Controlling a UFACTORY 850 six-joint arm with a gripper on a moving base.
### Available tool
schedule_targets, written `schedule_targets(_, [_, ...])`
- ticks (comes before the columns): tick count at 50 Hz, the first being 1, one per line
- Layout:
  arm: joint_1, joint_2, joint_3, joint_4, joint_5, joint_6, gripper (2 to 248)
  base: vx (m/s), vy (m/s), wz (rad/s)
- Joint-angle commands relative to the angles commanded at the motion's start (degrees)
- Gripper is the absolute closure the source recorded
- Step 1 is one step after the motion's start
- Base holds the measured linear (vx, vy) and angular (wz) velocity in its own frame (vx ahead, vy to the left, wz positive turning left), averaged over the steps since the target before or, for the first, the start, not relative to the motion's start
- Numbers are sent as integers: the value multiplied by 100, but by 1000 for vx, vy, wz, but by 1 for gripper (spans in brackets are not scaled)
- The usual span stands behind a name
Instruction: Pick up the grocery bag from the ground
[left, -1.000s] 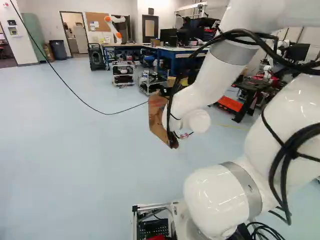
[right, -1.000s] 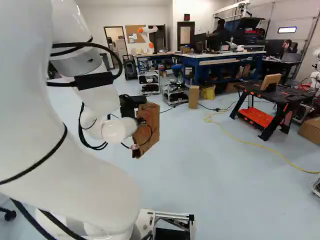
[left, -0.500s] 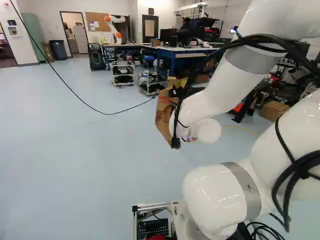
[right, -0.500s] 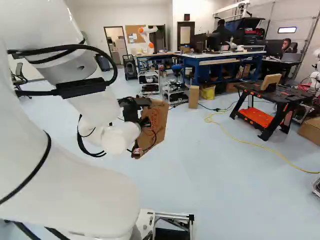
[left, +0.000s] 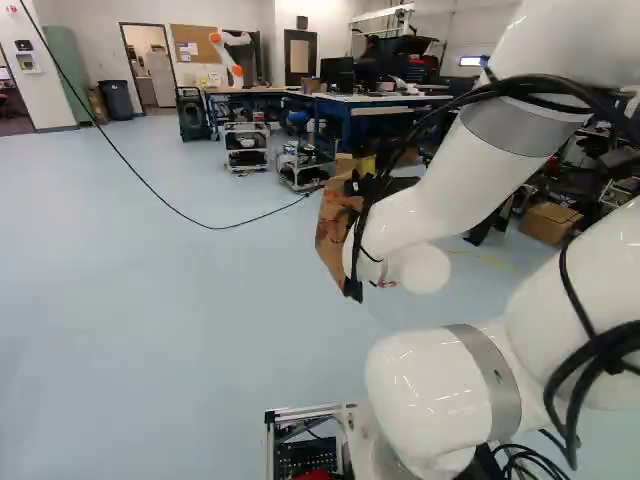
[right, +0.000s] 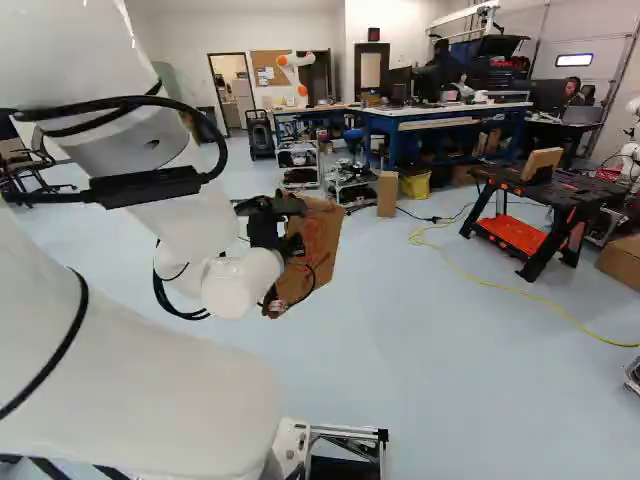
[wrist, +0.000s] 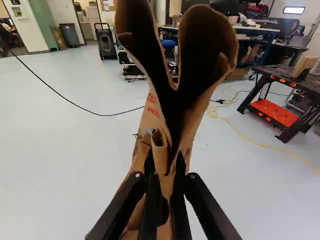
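Holding the grocery bag (right: 322, 240): jaws drawn in on its brown paper from both sides, a folded bit (wrist: 166, 184) pinched between them, seen in the wrist view. Grip: done. Bag location: at the end of my arm (left: 470, 170), ahead of the base, tilted, mouth gaping out past the jaws. Lift: looks done too; I judge the bag clear of the floor (right: 450, 370), with floor showing below its lower end in both base views, though no view shows its whole underside. So pick-up reads as basically complete. Left: keep the pinch, maybe raise a touch more, steady it. Risk: I have only a small part of the paper, so it could tear or slip if swung. Contents: can't tell.
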Motion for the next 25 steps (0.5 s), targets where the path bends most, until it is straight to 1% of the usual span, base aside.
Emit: schedule_targets(25, [0,0,0,0,0,0,228,0,0,0])
